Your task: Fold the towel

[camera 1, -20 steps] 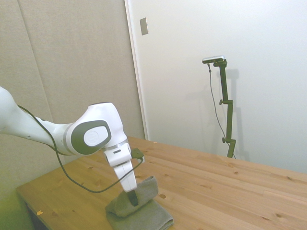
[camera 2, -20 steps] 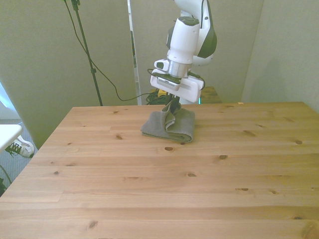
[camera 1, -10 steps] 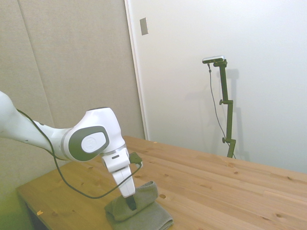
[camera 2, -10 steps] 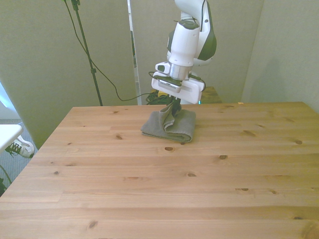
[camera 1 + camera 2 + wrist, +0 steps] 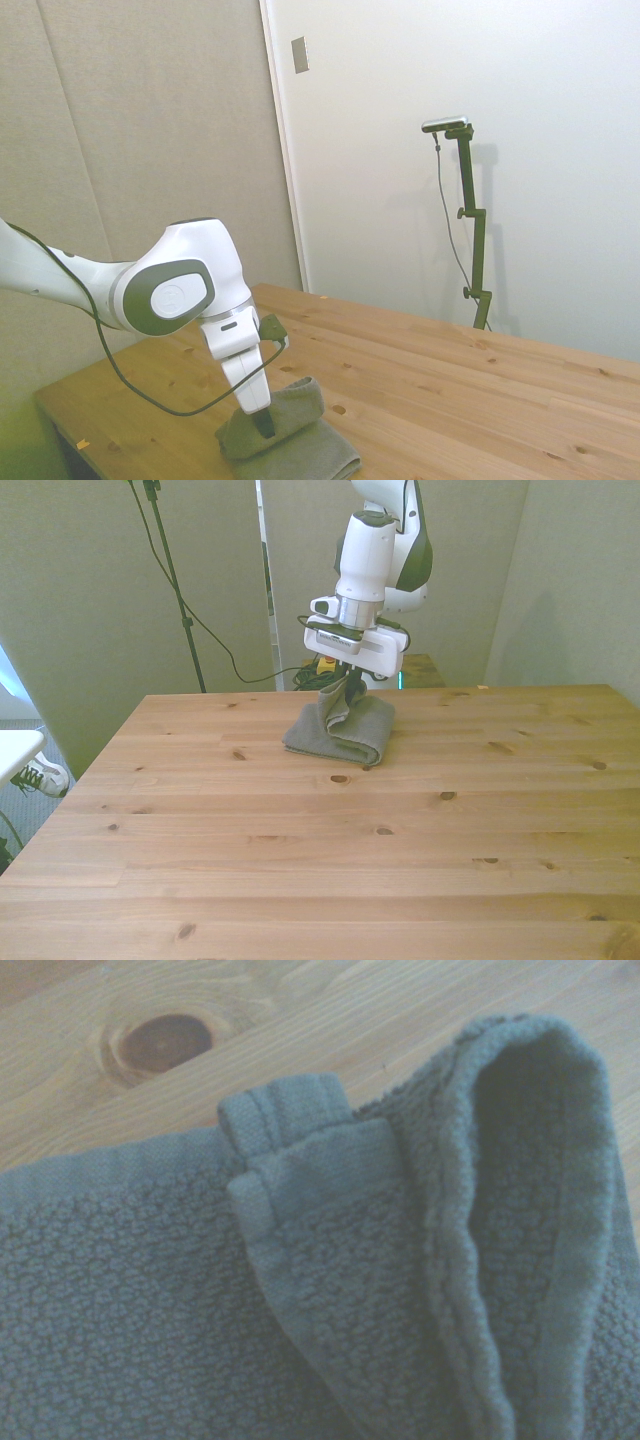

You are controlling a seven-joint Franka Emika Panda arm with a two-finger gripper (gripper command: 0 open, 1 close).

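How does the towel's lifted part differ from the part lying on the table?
The towel has a raised flap, pinched in the gripper, standing up off the table; the lower layer lies flat on the wood. The raised flap curls into a rounded roll, while the lower layer spreads wide. Both are the same grey, nubby terry cloth.

Wooden table (image 5: 300, 860) with dark knots. Behind the table in the front view: black cable (image 5: 205, 630) hanging, a yellow object (image 5: 325, 665). Off the table's left corner, a shoe (image 5: 40, 777) on the floor.
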